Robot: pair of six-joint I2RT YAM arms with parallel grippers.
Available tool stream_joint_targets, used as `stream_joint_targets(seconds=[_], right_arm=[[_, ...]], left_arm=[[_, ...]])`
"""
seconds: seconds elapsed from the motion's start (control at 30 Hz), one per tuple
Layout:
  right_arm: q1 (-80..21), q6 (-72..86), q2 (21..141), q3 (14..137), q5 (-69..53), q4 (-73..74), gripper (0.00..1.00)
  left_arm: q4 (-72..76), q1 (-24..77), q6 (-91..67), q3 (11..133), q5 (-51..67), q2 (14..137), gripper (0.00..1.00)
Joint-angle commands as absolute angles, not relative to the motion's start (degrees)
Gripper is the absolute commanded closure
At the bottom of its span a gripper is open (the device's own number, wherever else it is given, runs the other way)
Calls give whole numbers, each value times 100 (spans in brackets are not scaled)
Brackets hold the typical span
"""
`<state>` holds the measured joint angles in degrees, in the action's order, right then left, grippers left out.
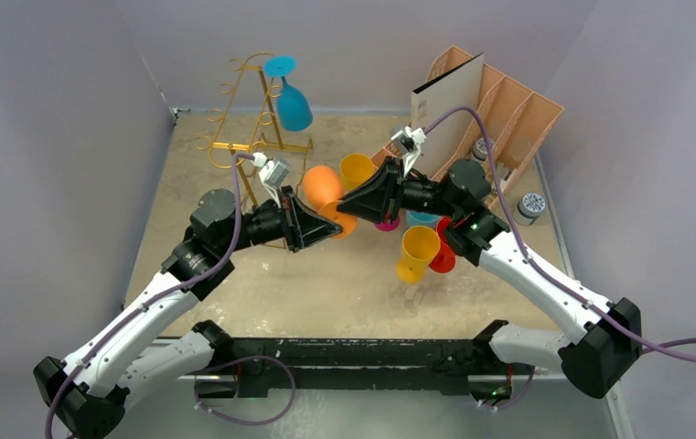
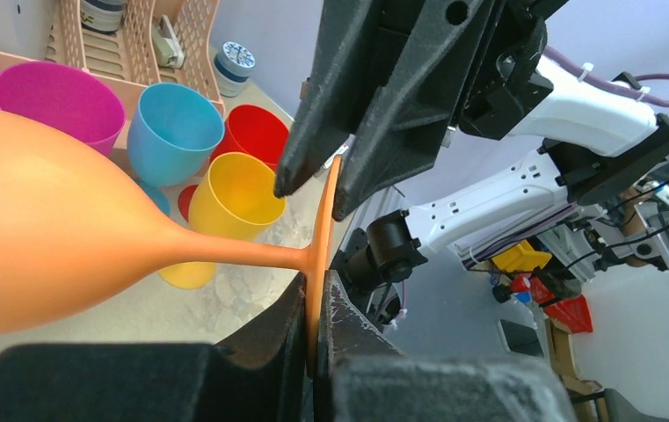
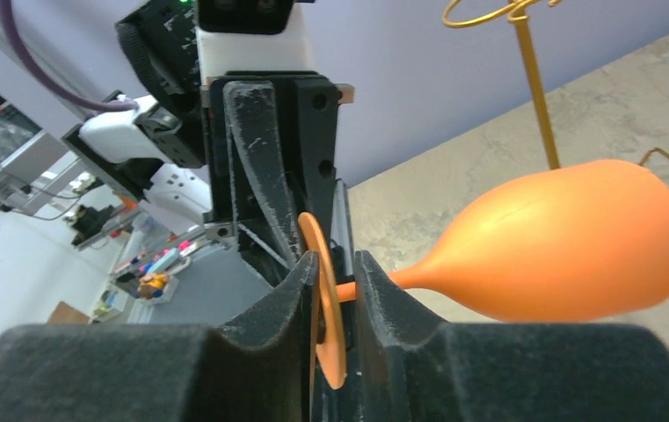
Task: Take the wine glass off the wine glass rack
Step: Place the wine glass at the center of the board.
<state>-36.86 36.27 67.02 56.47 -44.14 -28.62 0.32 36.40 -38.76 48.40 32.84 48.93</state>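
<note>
**Top view.** Rack (image 1: 234, 146) at 11 o'clock, with a blue glass (image 1: 294, 108) hanging near its top. The orange glass (image 1: 321, 186) is off the rack, in the air near table centre, bowl toward 11 o'clock. I judge the removal done; hand-over and set-down remain.

**Wrist views only.** My left gripper (image 2: 316, 303) is clamped on the foot (image 2: 323, 229). My right gripper (image 3: 335, 281) straddles that foot, jaws slightly parted.
</note>
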Motion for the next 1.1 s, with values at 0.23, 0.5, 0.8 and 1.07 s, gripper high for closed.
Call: stream_joint_targets(seconds=[0.23, 0.5, 0.8, 1.07], right_arm=[[-3665, 3361, 6220, 6519, -3811, -1055, 46], [-3665, 2569, 5817, 7166, -2512, 745, 29], [-3630, 2320, 6378, 8066, -2203, 2695, 23], [-3487, 2496, 6971, 8456, -3982, 2494, 23]], left_arm=[[-163, 3640, -2510, 4698, 3935, 4574, 100], [1408, 3641, -1852, 3658, 4687, 4138, 100], [444, 3639, 177, 3492, 4683, 3330, 100], [-2135, 3643, 2162, 4154, 4712, 3592, 100]])
